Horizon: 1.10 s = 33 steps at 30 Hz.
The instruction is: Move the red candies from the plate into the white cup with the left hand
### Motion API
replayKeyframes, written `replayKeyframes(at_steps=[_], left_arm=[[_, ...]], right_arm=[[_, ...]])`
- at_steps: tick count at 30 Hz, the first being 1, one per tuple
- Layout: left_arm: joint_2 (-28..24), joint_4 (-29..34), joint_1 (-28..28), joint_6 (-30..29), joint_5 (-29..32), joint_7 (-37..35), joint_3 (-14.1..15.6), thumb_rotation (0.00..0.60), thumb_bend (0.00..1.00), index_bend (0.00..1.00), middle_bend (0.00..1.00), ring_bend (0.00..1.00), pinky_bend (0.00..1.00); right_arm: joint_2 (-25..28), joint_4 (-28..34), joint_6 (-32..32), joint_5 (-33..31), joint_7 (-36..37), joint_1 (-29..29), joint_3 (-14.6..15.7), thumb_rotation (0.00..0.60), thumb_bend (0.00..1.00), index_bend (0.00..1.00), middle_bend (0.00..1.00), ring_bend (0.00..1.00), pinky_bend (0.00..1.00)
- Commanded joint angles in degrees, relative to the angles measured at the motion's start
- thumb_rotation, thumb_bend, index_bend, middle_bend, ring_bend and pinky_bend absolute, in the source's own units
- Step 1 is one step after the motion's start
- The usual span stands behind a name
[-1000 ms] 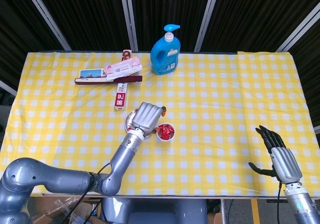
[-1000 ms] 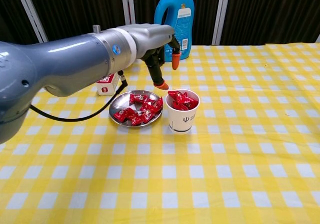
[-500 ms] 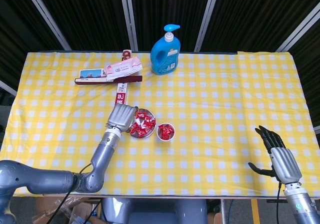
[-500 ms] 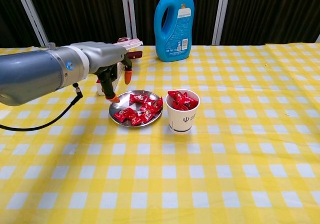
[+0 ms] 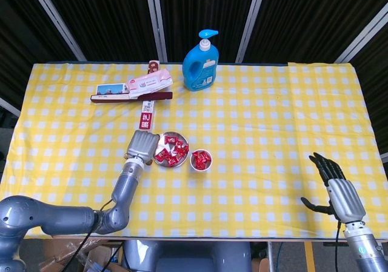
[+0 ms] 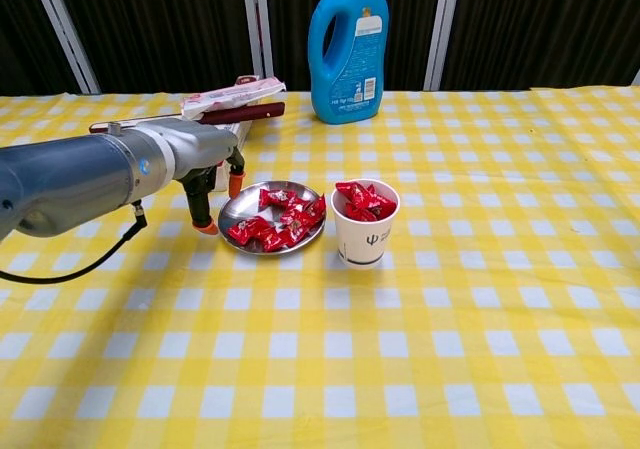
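Chest view shows the left hand (image 6: 205, 174), fingers (image 6: 206, 227) spread and empty, just beside the plate (image 6: 236, 209) rim's left.

The robot's left hand (image 6: 205, 174) moves away from above the white cup (image 6: 364, 225), crossing the plate (image 6: 240, 209) to hang just beside its left rim, fingers pointing down, and lower than a second ago. The plate's red candies (image 6: 280, 221), hidden from overhead, now show.
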<state>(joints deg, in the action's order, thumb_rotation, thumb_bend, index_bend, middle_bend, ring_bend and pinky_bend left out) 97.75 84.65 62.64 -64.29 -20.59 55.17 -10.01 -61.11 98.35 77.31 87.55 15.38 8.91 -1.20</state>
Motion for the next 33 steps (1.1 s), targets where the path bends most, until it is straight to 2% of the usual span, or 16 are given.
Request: replayKeyframes(at_steps=[1,11,27,33], left_arm=[[1.28,-1.79,0.33,1.02,0.03,-0.31,-0.63,0.600,0.21,0.39,0.89,0.94,0.97],[4.63,-6.07,0.59,3.18,-2.41,-2.11,-1.47,0.600,0.22,0.40,0.90,0.94,0.97],[6.12,-8.42,0.33,4.98,-2.27,-1.41,-1.29,0.600,0.25,0.45,0.90,0.94,0.97],[6.49,-8.81,0.28,5.51,-1.84,-0.99,-1.31,0.600,0.36,0.50,0.90,0.94,0.97]], right_arm=[[0.02,0.01,0.05,0.01,0.05,-0.03,0.01,0.600,0.28,0.00,0.00,0.00,0.00],[0.12,-0.02,-0.09,0.08,0.48,0.04,0.04,0.600,0.28,0.00,0.00,0.00,0.00],[0.15,0.08,-0.26,-0.06,0.44,0.08,0.05,0.600,0.28,0.00,0.00,0.00,0.00],[0.18,0.15,-0.32,-0.16,0.51,0.10,0.02,0.600,0.28,0.00,0.00,0.00,0.00]])
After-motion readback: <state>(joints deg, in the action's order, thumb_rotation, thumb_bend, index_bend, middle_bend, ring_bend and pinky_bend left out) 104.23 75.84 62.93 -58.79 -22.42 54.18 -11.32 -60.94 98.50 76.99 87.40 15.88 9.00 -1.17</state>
